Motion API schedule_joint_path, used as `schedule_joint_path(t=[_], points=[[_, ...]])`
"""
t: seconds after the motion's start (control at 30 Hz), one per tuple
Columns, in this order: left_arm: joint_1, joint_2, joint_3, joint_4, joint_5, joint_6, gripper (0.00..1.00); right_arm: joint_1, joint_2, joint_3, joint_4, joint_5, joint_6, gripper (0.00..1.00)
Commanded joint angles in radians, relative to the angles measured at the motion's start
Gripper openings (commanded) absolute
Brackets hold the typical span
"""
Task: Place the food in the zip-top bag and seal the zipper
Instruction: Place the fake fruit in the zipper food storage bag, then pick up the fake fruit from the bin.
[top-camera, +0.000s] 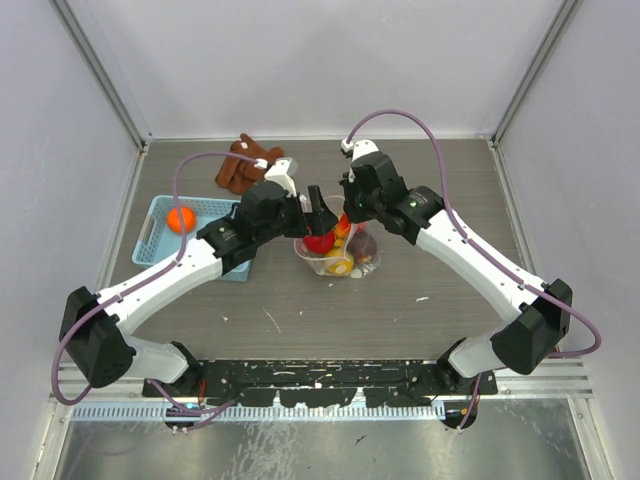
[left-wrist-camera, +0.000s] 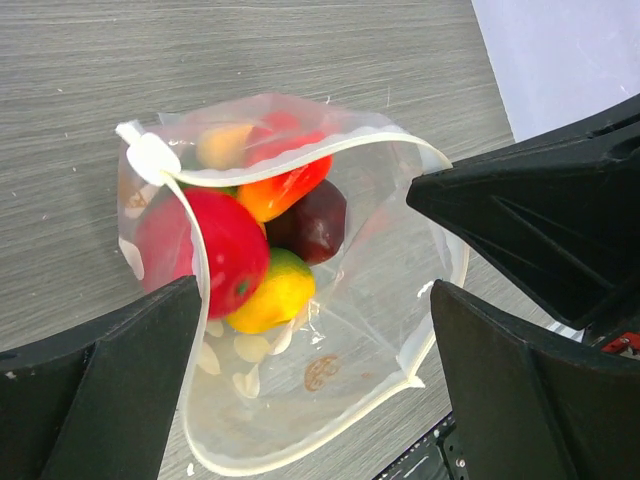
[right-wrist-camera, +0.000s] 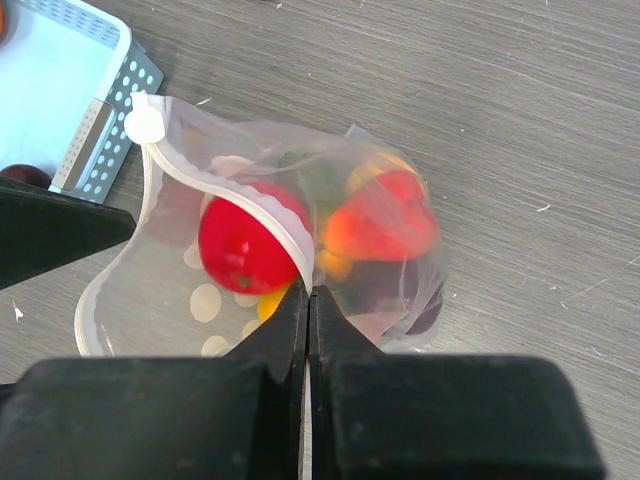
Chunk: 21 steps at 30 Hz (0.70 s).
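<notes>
Your left fingers (left-wrist-camera: 100, 390) stand wide apart with nothing between them, poised over the mouth of the bag (left-wrist-camera: 380, 300). Your right fingers (right-wrist-camera: 290, 335) are pinched closed on the zipper (right-wrist-camera: 230, 195). The bag lies on the tabletop (top-camera: 420, 300) just beside the basket (top-camera: 146, 240), with food (left-wrist-camera: 225, 250) inside.

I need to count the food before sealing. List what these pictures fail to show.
Top view: left tool and right tool overhang the zip-top bag, hiding some food.
Left wrist: its fingers cover parts of the bag's sides.
Right wrist: shut fingers hide the near rim; plastic blurs the food.
Orange piece in the blue basket: too small to identify.
</notes>
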Motion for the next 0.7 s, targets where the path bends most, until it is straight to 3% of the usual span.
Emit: schedule_joint_path(t=[0.0,0.37,0.67], points=[[-0.003,-0.035,0.044,0.026,-0.018,0.015,0.98,0.001,-0.055,0.02,0.051,-0.008,0.013,0.0],[0.008,-0.132,0.092,-0.148,-0.17,0.058,0.98,0.0,-0.05,0.017,0.054,-0.008,0.011,0.0],[0.143,-0.18,0.101,-0.323,-0.272,0.043,0.98,0.0,-0.052,0.015,0.058,-0.009,0.011,0.0]])
